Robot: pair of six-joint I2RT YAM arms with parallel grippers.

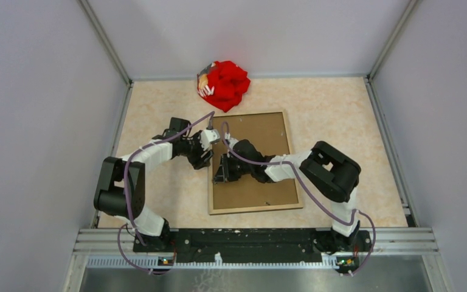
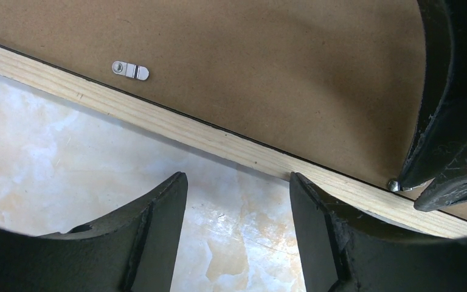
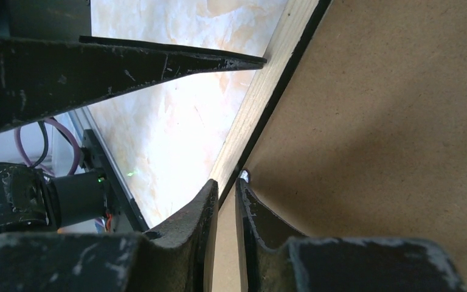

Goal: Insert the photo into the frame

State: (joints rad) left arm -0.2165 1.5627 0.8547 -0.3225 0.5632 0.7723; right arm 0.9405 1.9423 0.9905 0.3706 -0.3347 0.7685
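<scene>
step in hand: judged to be locking the print in place; it already sits in the frame, and the small tabs look to be what remains.
left jaws: wide open, holding nothing, hanging over the bare table (image 2: 36, 158) just outside the wooden rail.
right jaws: almost closed, with only a thin slit between them; the tips rest at the seam of rail and board, on a small metal tab (image 2: 393, 184); whether they pinch it cannot be told.
photo (image 2: 249, 67): face down inside the frame (image 2: 188, 131), brown back up, under the right jaws and across the rail from the left jaws.
other clip (image 2: 130, 70): further along the same rail, ahead and to the left of the left jaws, lying flat on the board.
method: keep the right tips low and push the tab sideways over the board, not downward; brace the rail from outside with the left jaws so the frame does not slide.
materials: rail is pale raw wood, straight and narrow, with a dark seam; board is matt brown fibre, flat and stiff; clips are shiny stamped metal; table is smooth and marbled cream.
risk: the smooth table lets the frame skate.
</scene>
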